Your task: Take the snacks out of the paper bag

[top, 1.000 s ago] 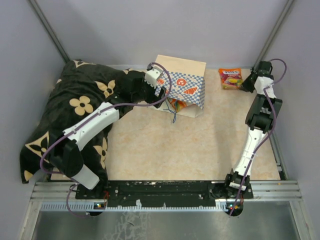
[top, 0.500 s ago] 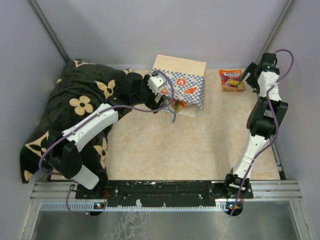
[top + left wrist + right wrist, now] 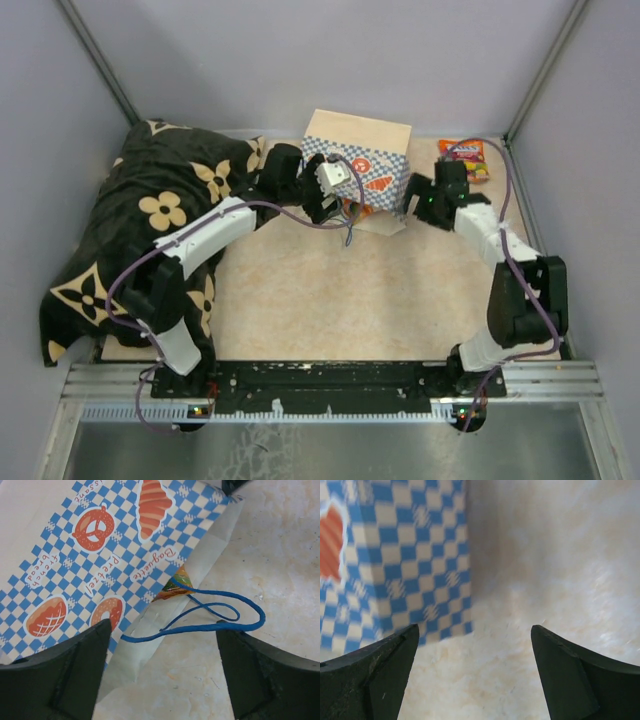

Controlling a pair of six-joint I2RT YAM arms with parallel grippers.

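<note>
The paper bag (image 3: 362,172) lies on its side at the back middle, its blue-white checkered band facing up. A colourful snack (image 3: 175,586) peeks out of the bag's mouth, beside the blue cord handle (image 3: 215,616). My left gripper (image 3: 325,205) hovers open over that mouth with the blue cord handle between its fingers (image 3: 75,675). My right gripper (image 3: 410,203) is open and empty at the bag's right end, with the checkered side (image 3: 395,555) just ahead of it. One orange snack packet (image 3: 467,156) lies on the table at the back right.
A black flower-patterned cushion (image 3: 150,220) fills the left side, under the left arm. Grey walls and metal posts close in the back and both sides. Beige table surface (image 3: 350,300) stretches in front of the bag.
My right gripper opened, left the orange packet at the back right and swung left to the bag's right end. My left gripper shifted a little right, to the bag's mouth.
</note>
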